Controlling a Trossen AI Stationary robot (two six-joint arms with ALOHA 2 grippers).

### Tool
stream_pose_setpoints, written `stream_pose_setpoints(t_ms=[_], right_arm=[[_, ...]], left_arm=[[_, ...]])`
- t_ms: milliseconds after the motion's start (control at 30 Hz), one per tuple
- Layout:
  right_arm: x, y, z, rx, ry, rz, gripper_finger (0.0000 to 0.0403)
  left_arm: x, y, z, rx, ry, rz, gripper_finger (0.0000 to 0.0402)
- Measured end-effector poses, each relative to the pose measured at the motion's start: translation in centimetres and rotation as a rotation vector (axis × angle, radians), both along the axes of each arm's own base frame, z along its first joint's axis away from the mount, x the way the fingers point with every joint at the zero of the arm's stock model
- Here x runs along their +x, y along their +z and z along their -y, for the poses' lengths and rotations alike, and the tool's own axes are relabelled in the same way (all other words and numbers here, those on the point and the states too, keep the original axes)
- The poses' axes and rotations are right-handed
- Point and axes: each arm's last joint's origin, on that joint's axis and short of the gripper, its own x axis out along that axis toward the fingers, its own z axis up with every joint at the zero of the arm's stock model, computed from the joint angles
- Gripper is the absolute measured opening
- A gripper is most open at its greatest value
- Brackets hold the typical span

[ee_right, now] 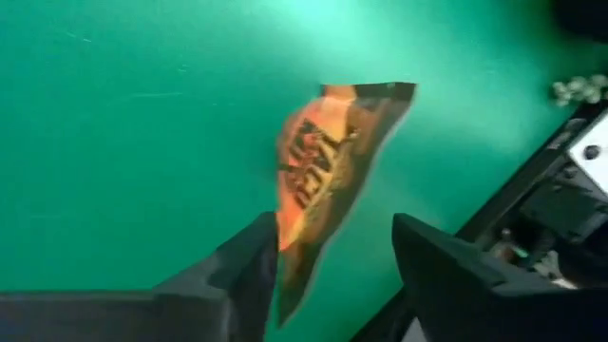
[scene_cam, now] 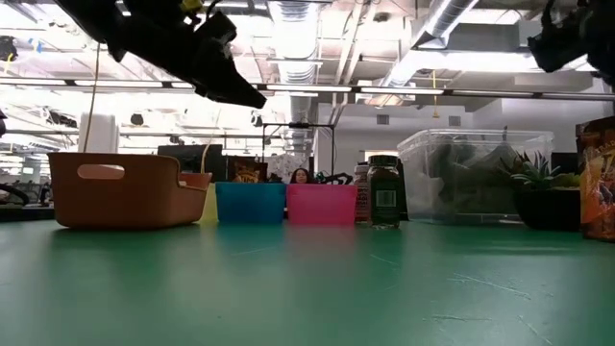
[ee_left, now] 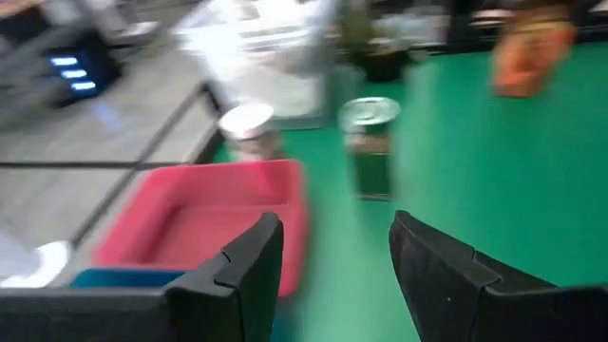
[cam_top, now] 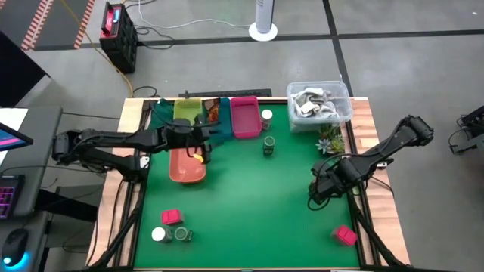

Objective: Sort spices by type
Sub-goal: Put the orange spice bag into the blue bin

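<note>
My left gripper (cam_top: pixel 201 145) is open in the air above the far end of the orange tray (cam_top: pixel 187 168) and holds nothing. In its wrist view, a white-lidded jar (ee_left: pixel 249 128) and a dark green jar (ee_left: pixel 370 142) stand beyond the open fingers. My right gripper (cam_top: pixel 316 198) is open, high over the table's right side. A brown-orange packet (ee_right: pixel 323 176) sits on the mat under its fingers, apart from them. It also shows at the low view's right edge as the packet (scene_cam: pixel 598 178). A pink cube (cam_top: pixel 171 217), a white jar (cam_top: pixel 158 235) and a green jar (cam_top: pixel 182 235) sit near left. Another pink cube (cam_top: pixel 345 236) sits near right.
Yellow tray (cam_top: pixel 185 110), blue tray (scene_cam: pixel 250 202) and pink tray (cam_top: pixel 243 117) line the far edge. The clear tub (cam_top: pixel 319 102) fills the far right corner, and a small plant (cam_top: pixel 329 140) stands in front of it. The middle of the green mat (cam_top: pixel 249 204) is bare.
</note>
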Motion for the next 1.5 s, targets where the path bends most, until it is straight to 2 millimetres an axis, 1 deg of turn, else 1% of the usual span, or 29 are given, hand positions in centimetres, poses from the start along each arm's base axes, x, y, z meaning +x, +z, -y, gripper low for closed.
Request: stream_pose_setpoints(t_ms=[100, 333, 367, 433, 567, 633, 700, 767, 900, 1100, 1333, 1500], right_arm=[[-0.1, -0.3, 0.0, 0.009, 0.004, -0.016, 0.0175], [-0.1, -0.3, 0.1, 0.007, 0.076, -0.018, 0.0031], [0.0, -0.3, 0.2, 0.001, 0.096, -0.015, 0.0019], [0.3, -0.3, 0.4, -0.018, 0.132, 0.003, 0.0016], [1.2, -0.3, 1.3, -0.081, 0.187, 0.068, 0.0028], [1.8, -0.2, 1.9, -0.114, 0.216, 0.096, 0.0023], [2.3, -0.2, 2.5, -0.143, 0.249, 0.123, 0.0016], [3.0, -0.1, 3.1, -0.164, 0.278, 0.164, 0.0014], [4.4, 0.1, 4.0, -0.175, 0.334, 0.255, 0.0016], [5.6, 0.4, 5.2, -0.216, 0.401, 0.334, 0.0018], [6.9, 1.1, 5.4, -0.277, 0.470, 0.454, 0.0018], [7.3, 1.3, 5.4, -0.311, 0.492, 0.500, 0.0019]], left_arm=[[0.3, -0.3, 0.9, -0.020, -0.082, -0.012, 0.0183], [0.6, -0.4, 2.1, -0.057, -0.133, -0.009, 0.0183], [0.7, -0.4, 2.2, -0.070, -0.140, -0.006, 0.0183], [0.7, -0.3, 2.4, -0.096, -0.162, 0.004, 0.0183], [1.0, -0.4, 2.9, -0.102, -0.181, 0.016, 0.0183], [1.3, -0.6, 3.1, -0.106, -0.185, 0.015, 0.0183], [1.8, -0.8, 3.2, -0.103, -0.191, 0.040, 0.0183], [2.4, -1.1, 3.3, -0.107, -0.194, 0.028, 0.0183], [4.4, -0.9, 3.3, -0.105, -0.204, 0.015, 0.0183], [8.2, -0.3, 3.2, -0.082, -0.217, 0.021, 0.0183], [12.2, 0.0, 3.0, -0.088, -0.278, 0.028, 0.0183], [13.9, 0.0, 2.9, -0.078, -0.301, 0.032, 0.0183]])
